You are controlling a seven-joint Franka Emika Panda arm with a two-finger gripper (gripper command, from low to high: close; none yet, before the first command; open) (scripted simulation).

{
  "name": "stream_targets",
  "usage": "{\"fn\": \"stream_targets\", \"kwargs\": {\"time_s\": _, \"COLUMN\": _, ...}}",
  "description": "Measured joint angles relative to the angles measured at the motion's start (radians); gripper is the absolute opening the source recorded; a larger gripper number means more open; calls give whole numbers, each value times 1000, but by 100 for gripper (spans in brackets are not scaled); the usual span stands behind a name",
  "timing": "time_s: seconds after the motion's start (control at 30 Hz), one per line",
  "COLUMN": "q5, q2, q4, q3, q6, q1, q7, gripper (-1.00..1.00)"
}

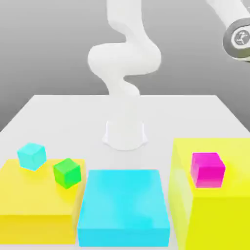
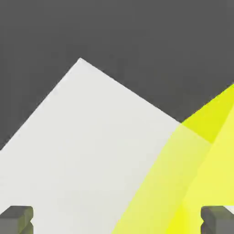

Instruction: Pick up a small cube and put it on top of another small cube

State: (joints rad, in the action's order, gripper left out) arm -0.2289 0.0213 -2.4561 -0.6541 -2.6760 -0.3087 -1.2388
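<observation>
A small hot-pink magenta cube [image 1: 207, 169], the another small cube by its colour, sits on top of a tall yellow block [image 1: 229, 215] at the exterior view's right. The small cube to pick up is out of view. My gripper [image 2: 117, 221] is open: its two dark fingertips [image 2: 17, 219] stand far apart with nothing between them. Beyond them the hand view shows the white table [image 2: 87, 151] and a yellow block [image 2: 183, 183]. The arm's wrist [image 1: 238, 39] hangs high at the exterior view's upper right, above the tall yellow block.
A low yellow block [image 1: 29, 205] at the exterior view's left carries a cyan cube [image 1: 31, 156] and a green cube [image 1: 67, 173]. A big cyan block [image 1: 124, 207] lies between the two yellow blocks. The arm's base [image 1: 125, 134] stands behind them on the white table [image 1: 58, 117].
</observation>
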Motion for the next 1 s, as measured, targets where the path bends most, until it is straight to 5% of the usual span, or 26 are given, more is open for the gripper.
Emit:
{"fn": "stream_targets", "kwargs": {"time_s": 0.2, "q5": 50, "q2": 152, "q4": -90, "q3": -46, "q6": -107, "q1": -107, "q7": -181, "gripper": 0}}
{"fn": "stream_targets", "kwargs": {"time_s": 0.5, "q5": 32, "q2": 117, "q4": -219, "q3": 98, "q6": -121, "q1": -129, "q7": -602, "gripper": 0}}
{"fn": "stream_targets", "kwargs": {"time_s": 0.83, "q5": -257, "q2": 327, "q4": -176, "q3": 380, "q6": -273, "q1": -329, "q7": -873, "gripper": 0}}
{"fn": "stream_targets", "kwargs": {"time_s": 0.87, "q5": -272, "q2": 339, "q4": -173, "q3": 398, "q6": -281, "q1": -344, "q7": -885, "gripper": -100}}
{"fn": "stream_targets", "kwargs": {"time_s": 1.0, "q5": -272, "q2": 339, "q4": -173, "q3": 398, "q6": -284, "q1": -344, "q7": -885, "gripper": -100}}
